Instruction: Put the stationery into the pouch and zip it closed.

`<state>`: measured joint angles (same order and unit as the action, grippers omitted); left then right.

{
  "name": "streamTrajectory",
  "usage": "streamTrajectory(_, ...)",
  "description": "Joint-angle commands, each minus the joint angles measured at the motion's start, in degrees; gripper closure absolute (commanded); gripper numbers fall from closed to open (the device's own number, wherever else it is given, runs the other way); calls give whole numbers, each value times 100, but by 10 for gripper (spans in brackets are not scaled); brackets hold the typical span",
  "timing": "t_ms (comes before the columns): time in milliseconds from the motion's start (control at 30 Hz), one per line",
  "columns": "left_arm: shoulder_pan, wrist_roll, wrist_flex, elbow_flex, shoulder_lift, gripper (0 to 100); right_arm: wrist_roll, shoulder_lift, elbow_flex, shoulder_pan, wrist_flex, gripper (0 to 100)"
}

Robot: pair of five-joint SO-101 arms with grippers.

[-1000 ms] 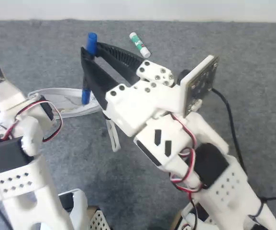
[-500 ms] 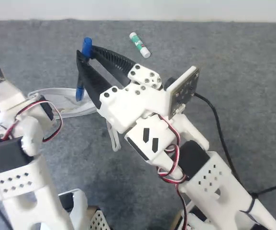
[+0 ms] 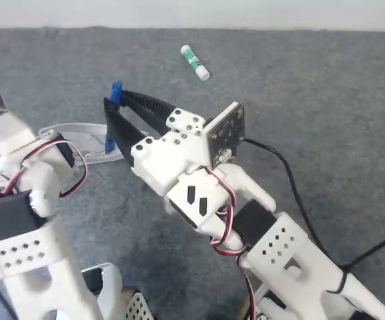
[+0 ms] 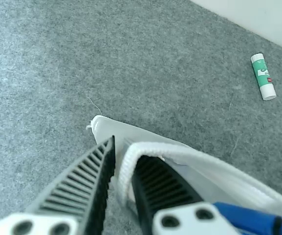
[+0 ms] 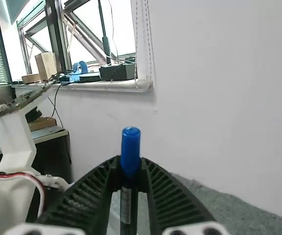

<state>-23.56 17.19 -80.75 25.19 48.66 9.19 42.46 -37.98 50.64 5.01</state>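
Right pincer [image 3: 113,109] tight around upright blue pen [image 3: 110,139], tip at mouth of white pouch [image 4: 194,161].

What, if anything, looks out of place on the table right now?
Only the glue stick, lying alone well away from the pouch. Otherwise nothing stands out: the left gripper pinches the pouch rim, and the right gripper holds the blue pen.

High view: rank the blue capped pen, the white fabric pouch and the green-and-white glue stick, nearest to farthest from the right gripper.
1. Blue capped pen, clamped upright in the right gripper.
2. White fabric pouch, held open just below the pen's tip.
3. Green-and-white glue stick, lying alone, well behind.
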Motion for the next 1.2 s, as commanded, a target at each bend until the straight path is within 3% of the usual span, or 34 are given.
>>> streamTrajectory(0, 35, -53, 202, -66, 35, 989, 26, 101, -35, 92, -145, 992)
streamTrajectory(100, 35, -53, 202, -66, 35, 989, -18, 48, -97, 92, -145, 992)
streamTrajectory(300, 35, -62, 202, -57, 35, 989, -1002, -497, -114, 92, -136, 992)
streamTrajectory(467, 35, -62, 360, 66, 35, 989, -1248, -752, -211, 101, -84, 992)
streamTrajectory(667, 44, -62, 475, 136, 35, 989, -1266, -813, -738, 637, -136, 988)
streamTrajectory(767, 44, -62, 475, 127, 35, 989, -1653, -813, -835, 813, -84, 982)
streamTrajectory(1000, 44, -62, 475, 145, 35, 989, -1767, -752, -932, 857, 374, 795)
streamTrajectory(1167, 44, -62, 475, 154, 35, 989, -1785, -365, -958, 927, 690, 786)
